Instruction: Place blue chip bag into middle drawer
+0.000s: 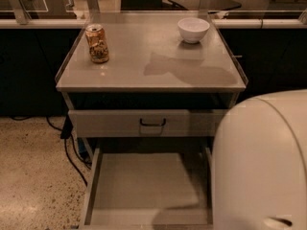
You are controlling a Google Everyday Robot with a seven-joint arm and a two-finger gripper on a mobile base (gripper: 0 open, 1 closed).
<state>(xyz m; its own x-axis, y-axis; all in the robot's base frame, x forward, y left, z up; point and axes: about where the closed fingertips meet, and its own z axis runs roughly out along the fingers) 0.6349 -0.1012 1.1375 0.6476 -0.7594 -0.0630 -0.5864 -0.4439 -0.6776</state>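
Note:
The middle drawer [144, 186] stands pulled out below the cabinet top, a shallow grey tray with a bare flat floor and low side walls. The blue chip bag is out of view. The gripper is out of view too; only the white shell of my arm [261, 162] fills the lower right corner, covering the drawer's right edge.
Above the open drawer is a shut grey drawer with a black handle [152, 123]. On the cabinet top [144, 66] stand a tan drink can [97, 43] at the left and a white bowl [193, 29] at the back right. Black cables [67, 147] lie on the speckled floor at the left.

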